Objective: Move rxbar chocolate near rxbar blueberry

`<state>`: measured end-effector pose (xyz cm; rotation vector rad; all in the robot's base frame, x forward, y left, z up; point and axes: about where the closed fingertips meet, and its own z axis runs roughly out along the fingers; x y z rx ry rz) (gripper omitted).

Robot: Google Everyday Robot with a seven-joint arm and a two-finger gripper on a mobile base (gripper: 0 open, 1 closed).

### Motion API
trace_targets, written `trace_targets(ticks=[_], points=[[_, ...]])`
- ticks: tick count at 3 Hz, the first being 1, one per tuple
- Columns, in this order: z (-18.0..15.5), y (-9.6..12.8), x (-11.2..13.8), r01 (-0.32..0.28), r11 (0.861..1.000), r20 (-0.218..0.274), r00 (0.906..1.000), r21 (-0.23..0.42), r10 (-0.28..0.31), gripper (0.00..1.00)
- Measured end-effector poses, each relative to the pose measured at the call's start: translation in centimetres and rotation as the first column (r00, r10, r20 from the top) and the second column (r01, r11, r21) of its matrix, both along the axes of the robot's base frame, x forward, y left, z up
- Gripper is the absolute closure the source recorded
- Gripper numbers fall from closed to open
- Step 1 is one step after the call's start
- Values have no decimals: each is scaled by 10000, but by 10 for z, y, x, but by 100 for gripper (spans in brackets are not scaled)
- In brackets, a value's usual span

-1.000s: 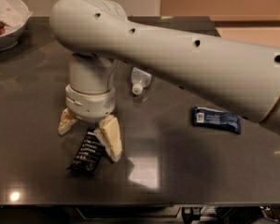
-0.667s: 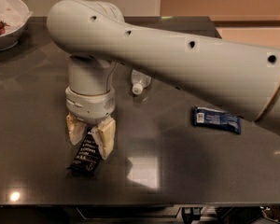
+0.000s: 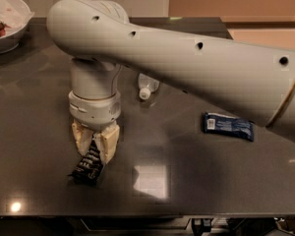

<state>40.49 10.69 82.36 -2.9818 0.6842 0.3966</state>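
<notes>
The rxbar chocolate [image 3: 87, 165], a black wrapper with white text, sits at the front left of the dark table [image 3: 34, 132]. Its upper end is between my fingers and its lower end points toward the table's front edge. My gripper [image 3: 94, 146] hangs from the white arm straight above it and is shut on the bar's upper end. The cream fingers [image 3: 107, 141] press both sides of the wrapper. The rxbar blueberry [image 3: 228, 126], a dark blue wrapper with a white label patch at its left end, lies flat at the right, well apart from the gripper.
A small clear bottle with a white cap [image 3: 146, 87] lies behind the gripper near the table's middle. A white bowl with red bits [image 3: 5, 21] stands at the far left corner. The big white arm [image 3: 196, 68] spans the right half above the table.
The fingers, spread wide a second ago on either side of the black bar, have closed onto its upper end. The blue bar has not moved.
</notes>
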Motion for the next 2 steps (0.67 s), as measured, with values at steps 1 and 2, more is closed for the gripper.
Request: trace_targets(ticks=[1, 2], points=[[0, 0, 0, 1, 10000, 0, 10000, 0, -1, 100], [11, -30, 21, 832, 9965, 96, 9965, -80, -831, 100]])
